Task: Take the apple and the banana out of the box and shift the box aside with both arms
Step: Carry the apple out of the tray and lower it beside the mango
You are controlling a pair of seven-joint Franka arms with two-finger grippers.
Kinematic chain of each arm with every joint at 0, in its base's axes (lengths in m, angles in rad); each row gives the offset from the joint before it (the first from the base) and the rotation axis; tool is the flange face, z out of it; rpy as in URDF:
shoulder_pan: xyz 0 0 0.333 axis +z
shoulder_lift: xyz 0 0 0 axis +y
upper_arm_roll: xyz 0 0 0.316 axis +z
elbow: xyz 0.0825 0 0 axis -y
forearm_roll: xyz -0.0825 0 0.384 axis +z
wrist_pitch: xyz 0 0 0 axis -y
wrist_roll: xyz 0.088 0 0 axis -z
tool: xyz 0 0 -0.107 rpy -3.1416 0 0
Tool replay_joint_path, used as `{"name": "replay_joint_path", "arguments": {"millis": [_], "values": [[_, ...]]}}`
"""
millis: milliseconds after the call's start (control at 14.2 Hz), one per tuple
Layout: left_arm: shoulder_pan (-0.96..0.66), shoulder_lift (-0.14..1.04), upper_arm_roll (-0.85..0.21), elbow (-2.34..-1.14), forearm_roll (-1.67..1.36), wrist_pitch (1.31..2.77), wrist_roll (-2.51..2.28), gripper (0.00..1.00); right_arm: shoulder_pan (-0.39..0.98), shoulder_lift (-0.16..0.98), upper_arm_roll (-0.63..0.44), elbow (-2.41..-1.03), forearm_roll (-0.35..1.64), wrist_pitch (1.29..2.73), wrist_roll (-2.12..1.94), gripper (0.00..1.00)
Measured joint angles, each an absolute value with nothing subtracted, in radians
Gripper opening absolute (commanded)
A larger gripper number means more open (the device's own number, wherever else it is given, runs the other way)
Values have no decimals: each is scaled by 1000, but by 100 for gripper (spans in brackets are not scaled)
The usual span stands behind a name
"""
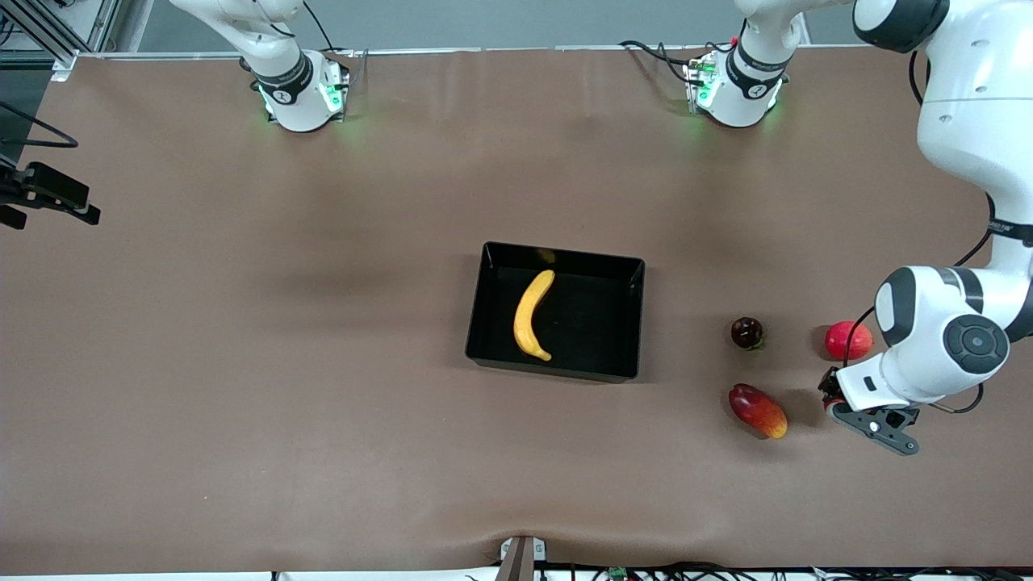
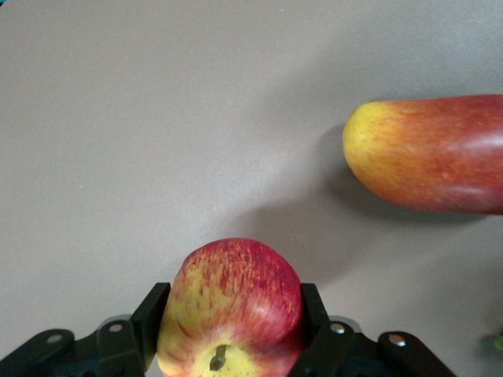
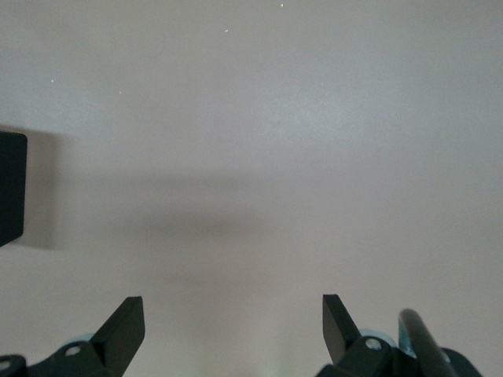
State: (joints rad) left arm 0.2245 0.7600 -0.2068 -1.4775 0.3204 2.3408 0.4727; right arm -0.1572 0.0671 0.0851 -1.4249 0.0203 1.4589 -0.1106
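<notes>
The yellow banana (image 1: 533, 316) lies inside the black box (image 1: 599, 327) at the middle of the table. My left gripper (image 1: 831, 395) is shut on the red apple (image 2: 236, 302) with a yellowish patch around its stem. It holds the apple just above the table, beside the mango, at the left arm's end. In the front view only a sliver of the apple (image 1: 830, 406) shows under the hand. My right gripper (image 3: 233, 322) is open and empty above bare table, with a corner of the box (image 3: 11, 188) at the edge of its view. It shows in the front view.
An oblong red-orange mango (image 1: 758, 411) lies on the table, also in the left wrist view (image 2: 432, 153). A small dark maroon fruit (image 1: 746, 332) and a round red fruit (image 1: 848, 340) lie farther from the front camera than it.
</notes>
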Motion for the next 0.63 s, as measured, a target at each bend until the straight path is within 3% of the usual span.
{"name": "replay_joint_path", "arguments": {"millis": [422, 563, 633], "values": [[231, 837, -207, -1422, 322, 2405, 475, 0, -157, 67, 85, -1425, 20, 1459, -111, 100], [231, 853, -207, -1411, 322, 2423, 475, 27, -157, 67, 85, -1425, 20, 1459, -111, 100], [231, 861, -207, -1410, 322, 2435, 475, 69, -157, 67, 85, -1425, 20, 1459, -111, 100]]}}
